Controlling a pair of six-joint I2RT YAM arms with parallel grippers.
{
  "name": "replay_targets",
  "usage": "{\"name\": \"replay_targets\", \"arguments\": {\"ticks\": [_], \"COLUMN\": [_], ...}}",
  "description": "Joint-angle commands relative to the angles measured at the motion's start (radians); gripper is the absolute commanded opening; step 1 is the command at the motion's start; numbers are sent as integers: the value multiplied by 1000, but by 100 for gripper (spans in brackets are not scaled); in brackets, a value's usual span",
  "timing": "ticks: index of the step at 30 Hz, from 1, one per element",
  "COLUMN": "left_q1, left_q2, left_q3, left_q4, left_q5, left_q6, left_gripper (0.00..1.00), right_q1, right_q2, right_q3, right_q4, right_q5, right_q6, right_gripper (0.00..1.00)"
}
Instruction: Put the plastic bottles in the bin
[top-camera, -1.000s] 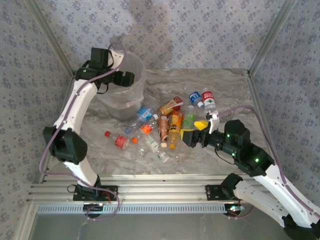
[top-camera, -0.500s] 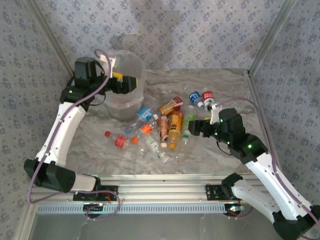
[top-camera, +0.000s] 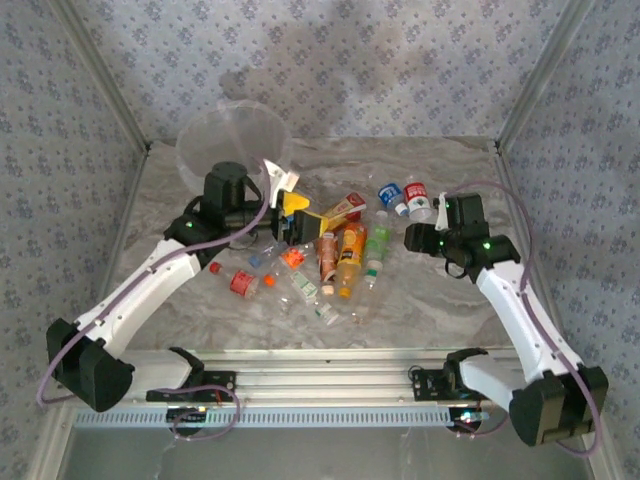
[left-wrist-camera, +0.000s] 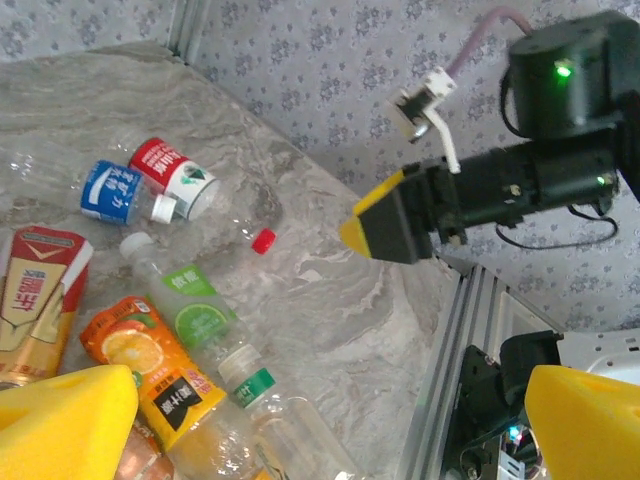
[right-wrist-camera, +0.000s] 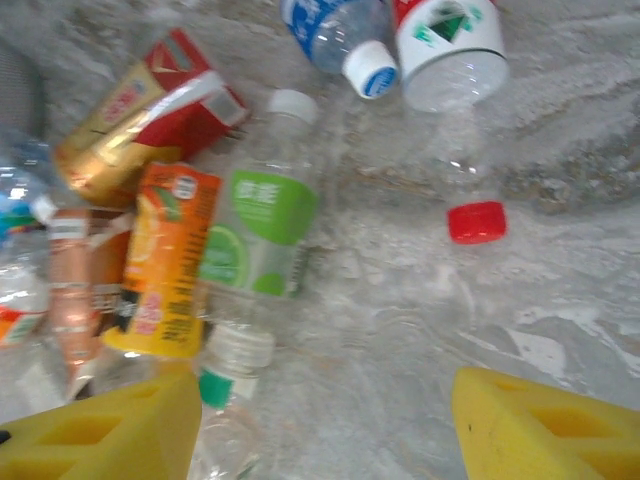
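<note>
Jaws of the left gripper (top-camera: 306, 212) gape wide and empty at the left end of the plastic bottles (top-camera: 350, 250), with the bin (top-camera: 215, 150) just behind them near the table's far-left corner. On the right gripper (right-wrist-camera: 320, 430) the pads stand apart, holding nothing. Bare marble table (right-wrist-camera: 420, 330) lies ahead of them up to a red cap (right-wrist-camera: 476, 222). Ahead-left lies a green-labelled bottle (right-wrist-camera: 262, 230), with an orange-labelled bottle (right-wrist-camera: 165, 265) just beside it.

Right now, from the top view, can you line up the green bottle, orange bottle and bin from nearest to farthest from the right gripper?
1. Green bottle, just left of the right gripper.
2. Orange bottle, beside it, further left.
3. Bin, far back on the left.
</note>
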Motion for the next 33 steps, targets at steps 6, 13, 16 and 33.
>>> {"name": "replay_targets", "arguments": {"ticks": [6, 13, 16, 33], "left_q1": [-51, -50, -51, -60], "left_q2": [-43, -37, -34, -6], "left_q3": [-47, -42, -40, -37], "left_q4": [109, 85, 69, 45], "left_q5": [-109, -140, -142, -133], "left_q6": [-37, -23, 1, 30], "left_gripper": [100, 100, 100, 100], "right_q1": [-66, -47, -41, 34], "right_q2": [159, 288, 360, 773], "right_q3": [34, 94, 134, 501], "right_q4": [44, 168, 197, 115], "right_q5": [-1, 0, 9, 79], "right_q6": [-79, -134, -173, -375], "right_gripper": [65, 57, 54, 49]}}
